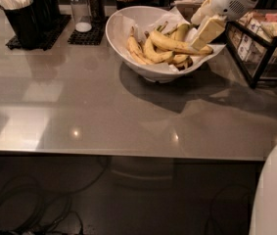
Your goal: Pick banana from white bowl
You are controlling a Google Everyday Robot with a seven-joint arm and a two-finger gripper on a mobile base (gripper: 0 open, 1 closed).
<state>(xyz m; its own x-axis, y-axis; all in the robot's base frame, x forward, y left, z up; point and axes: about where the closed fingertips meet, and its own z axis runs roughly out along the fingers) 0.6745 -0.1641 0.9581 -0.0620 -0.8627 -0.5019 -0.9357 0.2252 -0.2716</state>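
hand [207, 32]: right rim of white bowl [122, 39] | over right end of banana [176, 45] | bowl sits on counter [99, 114]
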